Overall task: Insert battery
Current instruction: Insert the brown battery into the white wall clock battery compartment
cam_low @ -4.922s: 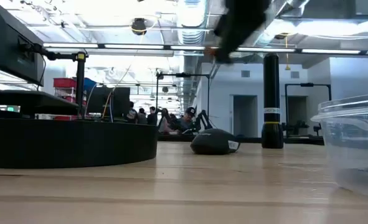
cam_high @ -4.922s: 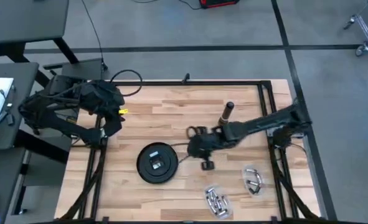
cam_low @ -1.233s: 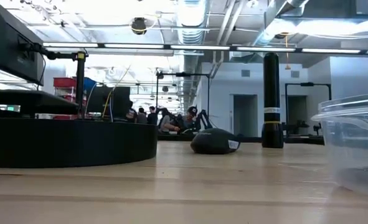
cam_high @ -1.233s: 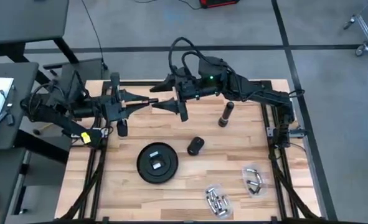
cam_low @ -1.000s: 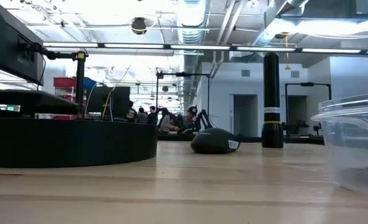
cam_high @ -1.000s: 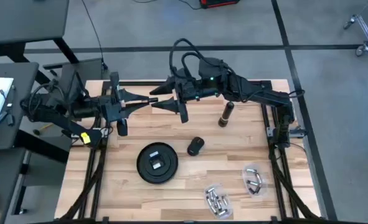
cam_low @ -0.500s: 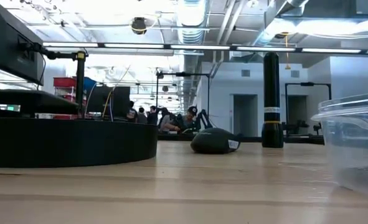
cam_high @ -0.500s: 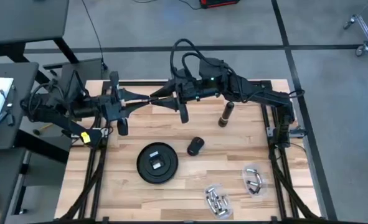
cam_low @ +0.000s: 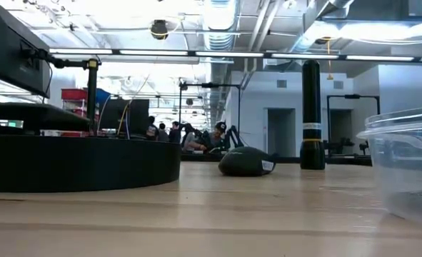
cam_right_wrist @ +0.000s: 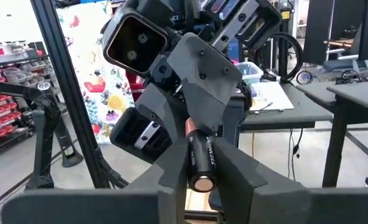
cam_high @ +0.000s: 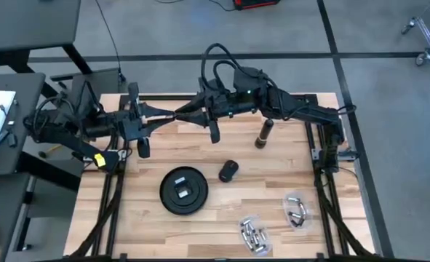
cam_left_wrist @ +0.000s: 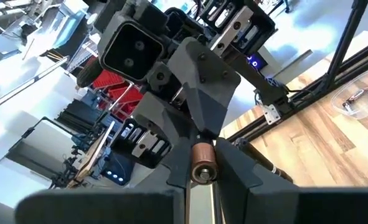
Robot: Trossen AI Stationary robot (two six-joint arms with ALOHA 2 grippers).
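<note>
A black battery with copper ends (cam_right_wrist: pixel 199 155) hangs in the air over the table's far part, between my two grippers, which meet tip to tip. My left gripper (cam_high: pixel 169 116) reaches in from the left and my right gripper (cam_high: pixel 185 115) from the right; both are shut on the battery. The left wrist view looks at the battery's copper end (cam_left_wrist: pixel 202 167). The black flashlight body (cam_high: pixel 264 133) stands upright on the table at far right of centre. A computer mouse lies on the wood near the middle. My left gripper pinches the battery near one copper end (cam_left_wrist: pixel 202 152) between its two fingers, coming level from the table's left, fingers along the battery. The battery is lifted clear, roughly level. My right gripper pinches the black body (cam_right_wrist: pixel 203 163) between its two fingers, coming level from the table's right, fingers along the battery.
A black round tray (cam_high: pixel 184 191) sits near the table's middle front. Two clear containers with loose batteries stand at front right (cam_high: pixel 252 234) and right (cam_high: pixel 295 208). In the low view the tray (cam_low: pixel 75 160), mouse (cam_low: pixel 246 162) and flashlight body (cam_low: pixel 311 114) show.
My right gripper's fingers stood spread around the battery's tip a few seconds ago; they have closed in and shut on it. My left gripper has kept its hold and place, and the battery has stayed level in the air.
</note>
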